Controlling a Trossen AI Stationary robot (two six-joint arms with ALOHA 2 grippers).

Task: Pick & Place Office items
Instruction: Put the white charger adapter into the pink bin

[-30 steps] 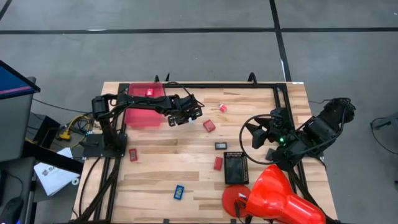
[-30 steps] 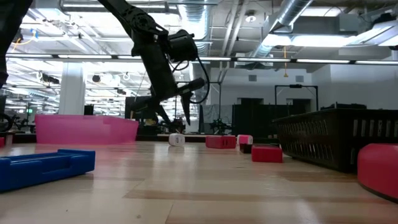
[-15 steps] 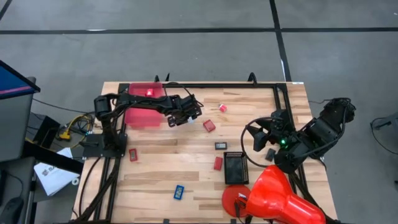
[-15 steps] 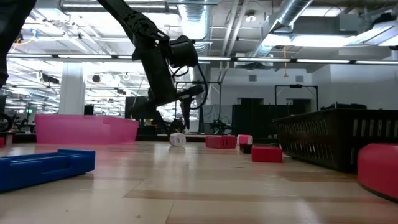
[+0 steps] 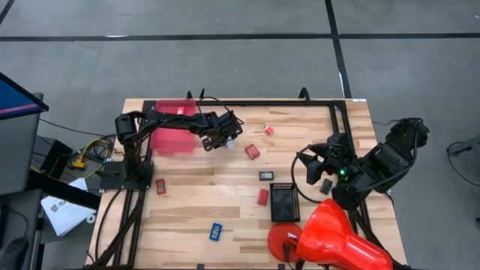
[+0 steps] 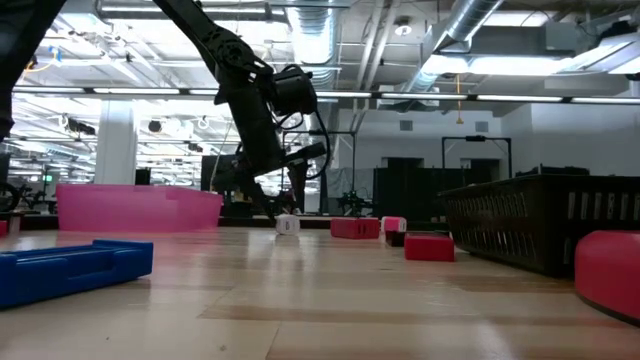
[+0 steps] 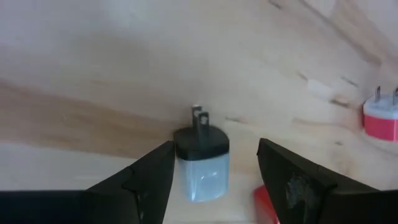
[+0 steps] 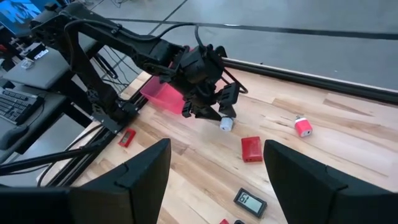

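A small white plug adapter (image 7: 202,163) with a black pronged end lies on its side on the wooden table (image 5: 195,202). My left gripper (image 7: 216,146) is open and tipped down over it, with one finger (image 7: 149,180) close beside the plug and the other (image 7: 292,180) farther off. From above, that gripper (image 5: 227,139) is at the table's far middle, over the plug (image 5: 232,145). The low view shows the fingertips (image 6: 292,207) just above the plug (image 6: 288,225). My right gripper (image 8: 217,162) is open and raised at the table's right side (image 5: 313,166).
A pink bin (image 5: 174,126) stands at the far left. Loose on the table are red blocks (image 5: 252,151) (image 5: 263,196) (image 5: 160,185), a pink-white plug (image 5: 268,130), a small black display (image 5: 267,175) and a blue piece (image 5: 216,232). A black tray (image 5: 284,202) and a big red cone (image 5: 337,236) stand near right.
My left gripper has sunk toward the white plug and shifted a little toward the table's right, so its fingertips now hang just above the plug. The plug lies where it was.
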